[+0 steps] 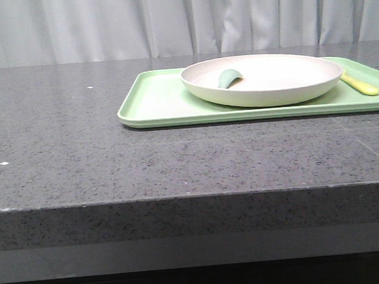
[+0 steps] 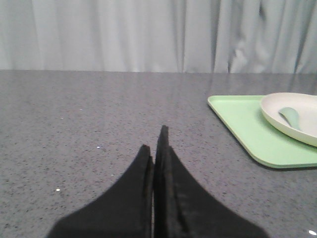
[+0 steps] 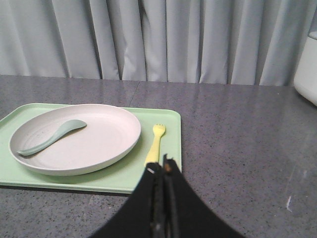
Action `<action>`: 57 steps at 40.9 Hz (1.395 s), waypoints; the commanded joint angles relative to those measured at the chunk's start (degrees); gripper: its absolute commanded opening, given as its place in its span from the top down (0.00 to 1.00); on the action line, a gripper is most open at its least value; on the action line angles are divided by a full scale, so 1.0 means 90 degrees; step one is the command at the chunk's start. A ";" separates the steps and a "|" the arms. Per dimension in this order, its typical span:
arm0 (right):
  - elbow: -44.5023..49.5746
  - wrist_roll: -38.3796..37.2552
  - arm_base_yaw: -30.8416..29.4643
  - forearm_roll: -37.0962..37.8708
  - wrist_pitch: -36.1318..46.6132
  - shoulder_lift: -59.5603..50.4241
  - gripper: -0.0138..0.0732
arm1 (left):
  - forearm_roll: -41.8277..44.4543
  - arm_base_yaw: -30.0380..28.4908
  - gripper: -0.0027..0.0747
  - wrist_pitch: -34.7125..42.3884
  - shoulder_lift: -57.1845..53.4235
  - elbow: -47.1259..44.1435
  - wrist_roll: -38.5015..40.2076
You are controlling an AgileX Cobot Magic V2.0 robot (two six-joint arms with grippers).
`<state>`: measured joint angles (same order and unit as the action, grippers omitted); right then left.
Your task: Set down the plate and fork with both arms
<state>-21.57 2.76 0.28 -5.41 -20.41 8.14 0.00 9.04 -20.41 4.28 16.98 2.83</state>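
Observation:
The off-white plate [image 1: 263,79] sits on a light-green tray [image 1: 154,102] at the table's right. It also shows in the left wrist view [image 2: 297,116] and the right wrist view [image 3: 79,139]. A small teal utensil [image 1: 228,78] lies in the plate. The pale-yellow fork [image 1: 361,86] lies on the tray right of the plate, also in the right wrist view [image 3: 155,144]. My left gripper [image 2: 154,141] is shut and empty over bare table, left of the tray. My right gripper [image 3: 162,167] is shut and empty, its tips held up in the air, short of the fork. Neither gripper shows in the front view.
The grey speckled table [image 1: 79,143] spreads left of the tray. A grey curtain [image 1: 168,20] hangs behind. A white object [image 3: 308,64] stands at the edge of the right wrist view.

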 commanded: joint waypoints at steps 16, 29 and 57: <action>-0.0149 0.0066 0.0001 0.0050 0.0564 0.0067 0.92 | 0.0000 -0.0771 0.99 0.1334 -0.0658 -0.1599 -0.0004; -0.0149 0.0066 0.0001 0.0050 0.0557 0.0067 0.92 | 0.0000 -0.0771 0.99 0.1718 -0.0646 -0.1943 -0.0004; -0.0149 0.0066 0.0001 0.0050 0.0557 0.0067 0.92 | 0.0000 -0.0771 0.99 0.1718 -0.0646 -0.1943 -0.0004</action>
<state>-21.39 2.78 0.28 -5.41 -20.30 8.14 0.00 2.23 -9.98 -0.34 -0.37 2.83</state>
